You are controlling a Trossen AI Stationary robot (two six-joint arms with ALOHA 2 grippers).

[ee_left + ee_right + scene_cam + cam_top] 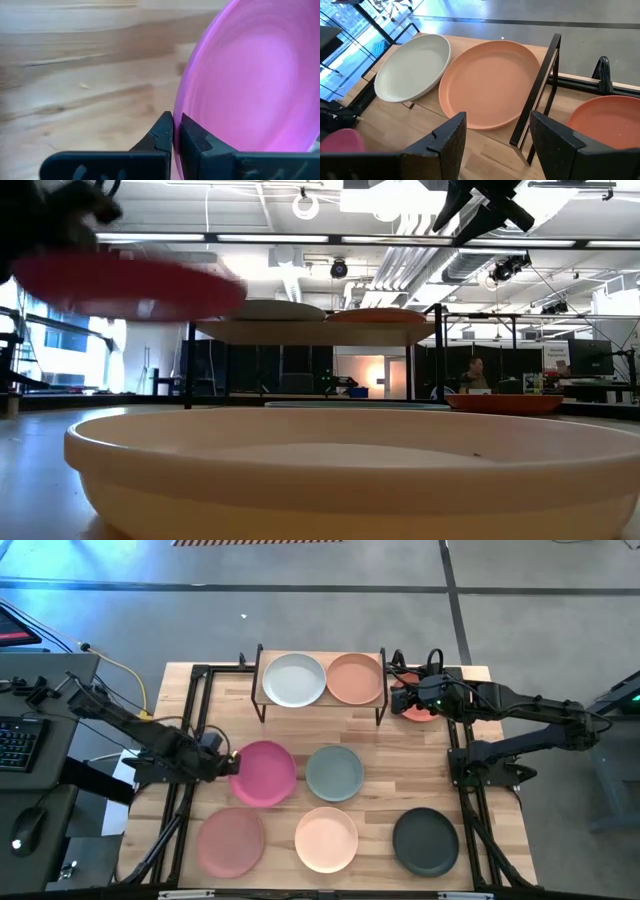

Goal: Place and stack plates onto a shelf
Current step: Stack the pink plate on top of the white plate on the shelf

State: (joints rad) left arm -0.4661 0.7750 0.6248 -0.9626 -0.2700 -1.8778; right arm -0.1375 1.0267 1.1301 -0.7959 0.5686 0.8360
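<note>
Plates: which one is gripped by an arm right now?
The hot pink plate. The left gripper has its jaws shut on that plate's rim, and the low view shows it off the table; the other plates rest untouched.

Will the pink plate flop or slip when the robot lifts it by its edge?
Probably not flop: the pink plate keeps its round shape in the left pincer, so it seems stiff. It might tilt or slip, since only its rim is pinched.

1. The left arm reached in from the tabletop's left edge; its dark two-finger tool point(228, 766) was clamped shut on a rim.
2. The right arm stretched along the far right side; its tool point(398, 683) stood with fingers apart, holding nothing.
</note>
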